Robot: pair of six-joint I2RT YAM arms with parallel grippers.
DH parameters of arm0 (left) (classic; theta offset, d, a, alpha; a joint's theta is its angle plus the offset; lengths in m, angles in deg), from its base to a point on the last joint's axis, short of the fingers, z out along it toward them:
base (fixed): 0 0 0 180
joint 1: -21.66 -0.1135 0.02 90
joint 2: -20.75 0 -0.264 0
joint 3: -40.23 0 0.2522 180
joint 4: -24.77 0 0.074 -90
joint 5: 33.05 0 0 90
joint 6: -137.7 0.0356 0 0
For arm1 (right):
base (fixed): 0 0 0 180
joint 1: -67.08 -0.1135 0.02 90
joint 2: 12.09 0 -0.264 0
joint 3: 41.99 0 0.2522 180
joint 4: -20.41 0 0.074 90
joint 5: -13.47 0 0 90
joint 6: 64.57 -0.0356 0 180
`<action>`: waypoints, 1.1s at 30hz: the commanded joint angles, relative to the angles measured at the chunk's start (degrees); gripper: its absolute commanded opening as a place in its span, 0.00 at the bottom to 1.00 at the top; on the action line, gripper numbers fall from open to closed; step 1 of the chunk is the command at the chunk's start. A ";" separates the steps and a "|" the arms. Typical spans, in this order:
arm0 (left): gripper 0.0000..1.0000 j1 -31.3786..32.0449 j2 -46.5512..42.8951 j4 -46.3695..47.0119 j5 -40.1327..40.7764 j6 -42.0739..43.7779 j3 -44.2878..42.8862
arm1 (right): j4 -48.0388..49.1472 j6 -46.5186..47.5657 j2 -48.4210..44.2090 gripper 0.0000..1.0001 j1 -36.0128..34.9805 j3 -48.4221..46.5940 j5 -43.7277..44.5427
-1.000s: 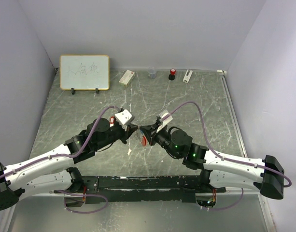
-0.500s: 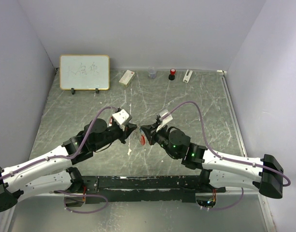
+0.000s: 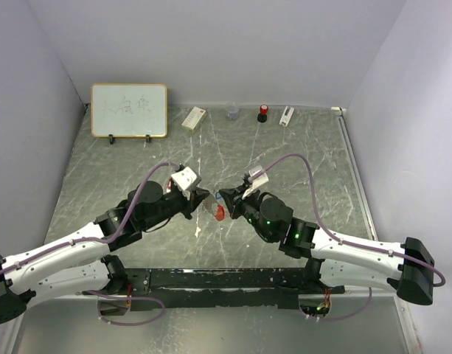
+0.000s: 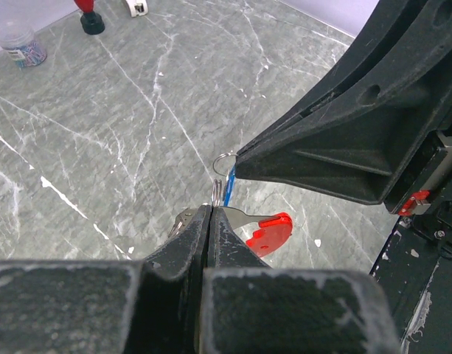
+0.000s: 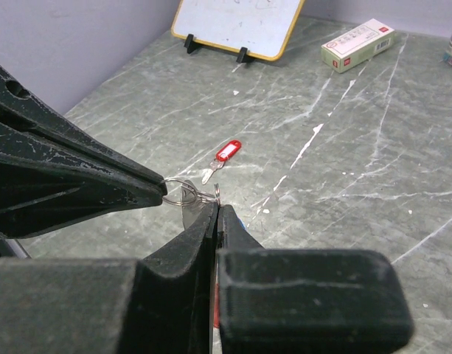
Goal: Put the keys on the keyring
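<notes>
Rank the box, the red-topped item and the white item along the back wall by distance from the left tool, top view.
1. Box: back edge, almost straight behind the left tool.
2. Red-topped item: same back row, right of centre.
3. White item: farthest right in that row.

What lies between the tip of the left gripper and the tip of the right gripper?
The thin metal rings of the keyring span that short gap, reaching the left gripper and the right gripper. The right wrist view shows this best.
</notes>
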 commanded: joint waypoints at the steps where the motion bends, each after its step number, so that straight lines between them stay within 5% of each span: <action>1: 0.07 -0.30 -1.33 3.28 -0.46 0.16 0.42 | -0.47 -0.44 -1.32 0.00 0.43 0.56 1.28; 16: 0.07 -0.30 0.58 3.38 -0.01 0.42 0.04 | 3.89 3.25 -3.45 0.00 0.42 1.17 -7.48; 33: 0.07 -0.26 0.26 3.83 -1.60 0.72 0.00 | 2.61 1.76 -0.73 0.00 0.46 -0.13 -7.00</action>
